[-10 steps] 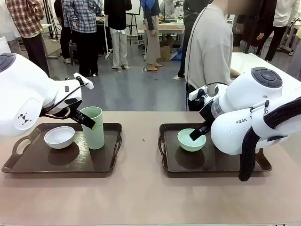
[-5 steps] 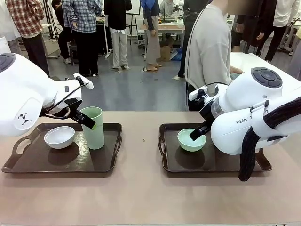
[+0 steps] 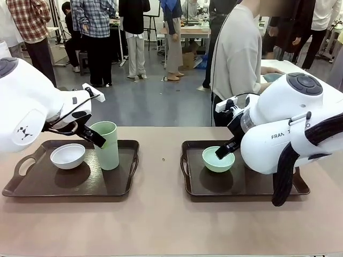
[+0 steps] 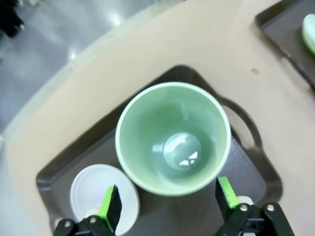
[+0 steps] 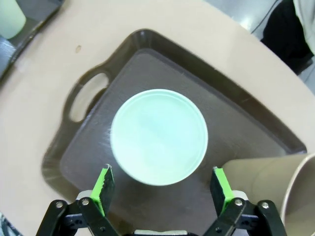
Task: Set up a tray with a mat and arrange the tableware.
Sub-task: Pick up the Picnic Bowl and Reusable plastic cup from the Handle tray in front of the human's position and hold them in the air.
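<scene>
We find the small white bowl (image 3: 67,155) and the upright pale-green tumbler (image 3: 110,152) side by side on the left tray (image 3: 120,184). The left tool (image 4: 166,201) hangs over the tumbler, released, pads spread either side of its rim; we cannot confirm contact. On the right tray (image 3: 214,187) sits the mint-green bowl (image 3: 217,159). The right tool (image 5: 160,189) is above it, released, with its pads flanking the near edge without touching. The tan-brown tumbler (image 5: 268,189) stands near the bowl.

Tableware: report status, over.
Left gripper open at pale-green tumbler. Right gripper open at mint-green bowl. Tan tumbler beside bowl, nothing blocking.
</scene>
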Available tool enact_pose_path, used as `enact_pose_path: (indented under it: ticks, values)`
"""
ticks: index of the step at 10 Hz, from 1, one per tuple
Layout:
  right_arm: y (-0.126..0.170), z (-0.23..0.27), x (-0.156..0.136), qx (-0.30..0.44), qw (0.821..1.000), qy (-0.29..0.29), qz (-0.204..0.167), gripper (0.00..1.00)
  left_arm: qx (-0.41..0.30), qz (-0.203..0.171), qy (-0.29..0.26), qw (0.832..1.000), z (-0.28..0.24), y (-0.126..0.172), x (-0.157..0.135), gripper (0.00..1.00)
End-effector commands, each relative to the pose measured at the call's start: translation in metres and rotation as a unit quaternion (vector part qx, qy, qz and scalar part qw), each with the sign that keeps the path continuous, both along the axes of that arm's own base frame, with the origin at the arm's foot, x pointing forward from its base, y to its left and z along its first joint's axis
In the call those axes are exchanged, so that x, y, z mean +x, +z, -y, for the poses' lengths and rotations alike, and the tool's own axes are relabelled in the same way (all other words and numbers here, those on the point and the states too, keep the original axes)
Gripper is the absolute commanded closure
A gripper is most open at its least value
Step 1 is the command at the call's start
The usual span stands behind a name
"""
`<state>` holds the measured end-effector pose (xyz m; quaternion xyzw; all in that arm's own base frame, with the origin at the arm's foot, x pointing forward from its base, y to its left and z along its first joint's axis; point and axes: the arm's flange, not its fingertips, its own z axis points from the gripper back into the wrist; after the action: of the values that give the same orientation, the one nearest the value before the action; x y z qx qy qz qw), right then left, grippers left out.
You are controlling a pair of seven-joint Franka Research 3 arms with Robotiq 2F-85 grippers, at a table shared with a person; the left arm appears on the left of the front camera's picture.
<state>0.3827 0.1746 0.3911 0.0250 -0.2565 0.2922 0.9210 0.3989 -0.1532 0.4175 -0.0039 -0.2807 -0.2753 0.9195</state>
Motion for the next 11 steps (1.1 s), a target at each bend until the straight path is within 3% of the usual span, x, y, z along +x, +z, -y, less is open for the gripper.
enact_pose_path:
  ticks: [1,3,5,6,7,8,10,11]
  values:
    - [0.028,0.004,-0.067,0.012,0.999,-0.019,-0.045,0.00,0.018,-0.018,0.041,0.999,-0.008,0.018,-0.062,0.00]
    - [0.037,0.024,-0.118,-0.004,0.993,-0.077,-0.089,0.00,0.007,-0.057,0.028,0.998,-0.023,0.034,-0.107,0.00]
    - [0.021,0.049,-0.165,-0.031,0.979,-0.130,-0.153,0.00,-0.035,-0.136,0.016,0.990,-0.034,0.042,-0.152,0.00]
    - [0.009,0.058,-0.176,-0.036,0.972,-0.152,-0.176,0.00,-0.041,-0.150,0.018,0.988,-0.037,0.041,-0.166,0.00]
    - [0.003,0.057,-0.172,-0.050,0.968,-0.172,-0.173,0.00,-0.035,-0.159,0.038,0.986,-0.040,0.040,-0.169,0.00]
    - [0.077,0.015,-0.101,-0.043,0.979,-0.126,-0.157,0.00,-0.024,-0.132,0.008,0.991,-0.001,0.088,-0.100,0.00]
    - [0.077,0.015,-0.101,-0.043,0.979,-0.126,-0.157,0.00,-0.024,-0.132,0.008,0.991,-0.001,0.088,-0.100,0.00]
    - [0.079,0.021,-0.109,-0.054,0.973,-0.146,-0.169,0.00,-0.027,-0.146,0.010,0.989,-0.007,0.096,-0.114,0.00]
